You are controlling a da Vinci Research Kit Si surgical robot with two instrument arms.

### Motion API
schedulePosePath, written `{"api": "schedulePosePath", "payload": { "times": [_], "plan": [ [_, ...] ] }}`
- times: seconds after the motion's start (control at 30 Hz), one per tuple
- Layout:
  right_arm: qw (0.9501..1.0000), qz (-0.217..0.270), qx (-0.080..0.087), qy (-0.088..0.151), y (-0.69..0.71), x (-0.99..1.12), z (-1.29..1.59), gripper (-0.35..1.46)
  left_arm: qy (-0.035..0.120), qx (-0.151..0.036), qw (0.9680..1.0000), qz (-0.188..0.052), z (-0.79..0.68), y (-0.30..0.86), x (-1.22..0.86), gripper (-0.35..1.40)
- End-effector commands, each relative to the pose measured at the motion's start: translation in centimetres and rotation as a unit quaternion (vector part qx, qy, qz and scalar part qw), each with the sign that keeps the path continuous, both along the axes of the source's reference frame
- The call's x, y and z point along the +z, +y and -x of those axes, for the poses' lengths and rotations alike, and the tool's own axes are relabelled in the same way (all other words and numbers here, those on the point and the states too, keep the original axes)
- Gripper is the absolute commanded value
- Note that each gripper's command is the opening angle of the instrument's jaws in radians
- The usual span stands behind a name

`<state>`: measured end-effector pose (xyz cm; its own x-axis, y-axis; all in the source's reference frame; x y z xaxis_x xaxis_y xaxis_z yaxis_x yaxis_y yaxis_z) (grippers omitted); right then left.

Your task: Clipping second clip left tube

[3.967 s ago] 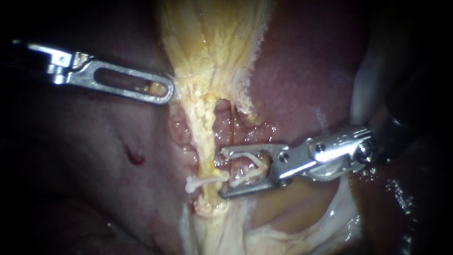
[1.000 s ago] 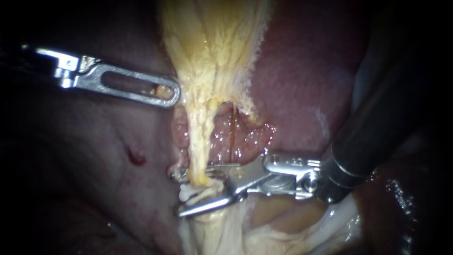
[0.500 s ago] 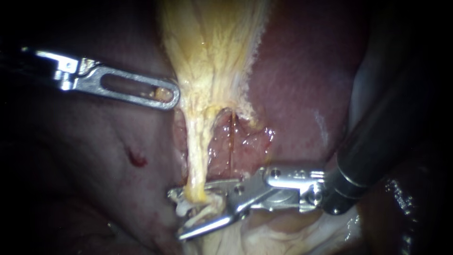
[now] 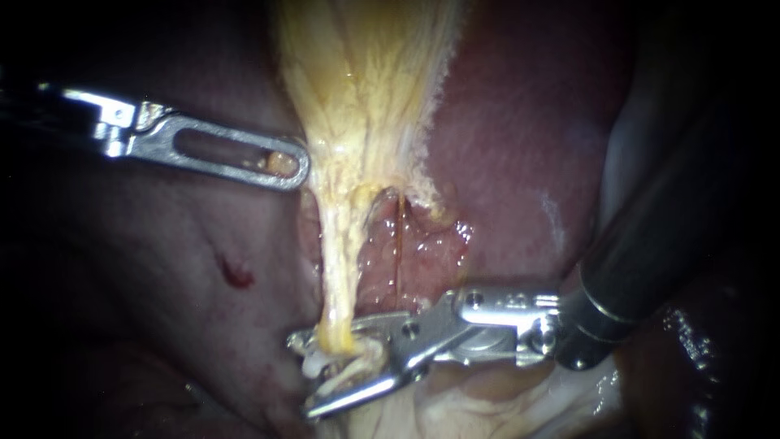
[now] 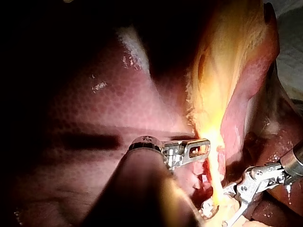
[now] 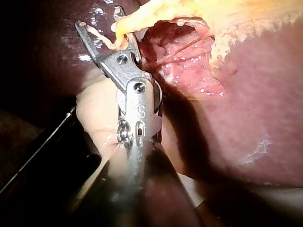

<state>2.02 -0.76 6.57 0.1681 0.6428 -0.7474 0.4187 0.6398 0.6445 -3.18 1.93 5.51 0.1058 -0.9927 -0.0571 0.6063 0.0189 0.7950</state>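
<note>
Right instrument (image 4: 302,374) has come across from beside the left tube (image 4: 337,276) and now straddles its lower end, jaws spread with the tube between them and not squeezed. I judge it is placed for the second clip. White clip (image 4: 313,363) material bunches there, and loaded versus seated cannot be told apart.

The liver (image 4: 162,325) is deep maroon, finely honeycombed where the light catches it, with one bright red spot (image 4: 234,272). The gallbladder (image 4: 366,97) is pale yellow streaked with cream, and the left tube (image 4: 337,268) is waxy yellow. The raw bed (image 4: 426,244) is pink-red, flecked white. The clip (image 4: 313,364) is white. The left instrument (image 4: 296,169) is silver. The right instrument (image 4: 305,374) is silver too, with a black shaft.
</note>
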Motion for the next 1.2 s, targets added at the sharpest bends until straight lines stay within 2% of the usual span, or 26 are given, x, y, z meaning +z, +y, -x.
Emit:
{"api": "schedulePosePath", "payload": {
  "times": [0.03,0.13,0.37,0.7,0.9,0.97,1.2],
  "plan": [
    [1.0000,0.000,0.000,-0.001,0.00,0.02,0.01,0.36,0.000,0.000,1.0000,0.000,0.00,0.00,0.00,-0.35],
    [1.0000,0.000,-0.001,-0.001,0.01,0.04,0.04,0.27,0.000,0.000,1.0000,0.000,0.00,0.00,0.00,-0.35],
    [1.0000,0.000,-0.003,-0.001,0.02,0.07,0.09,-0.05,0.000,0.000,1.0000,0.000,0.00,-0.01,0.01,-0.35],
    [1.0000,0.000,0.001,-0.006,0.05,0.11,0.13,-0.35,0.000,0.000,1.0000,0.000,0.00,-0.01,0.01,-0.35],
    [1.0000,0.006,0.000,-0.006,0.05,0.09,0.15,-0.35,0.000,0.000,1.0000,0.000,0.00,-0.01,0.01,-0.35],
    [0.9998,0.011,-0.008,-0.014,0.04,0.09,0.17,-0.35,0.000,0.000,1.0000,0.000,0.00,-0.01,0.01,-0.35],
    [0.9998,0.012,-0.005,-0.016,0.04,0.10,0.18,-0.35,0.000,0.000,1.0000,0.000,0.00,-0.01,0.01,-0.35]
  ]
}}
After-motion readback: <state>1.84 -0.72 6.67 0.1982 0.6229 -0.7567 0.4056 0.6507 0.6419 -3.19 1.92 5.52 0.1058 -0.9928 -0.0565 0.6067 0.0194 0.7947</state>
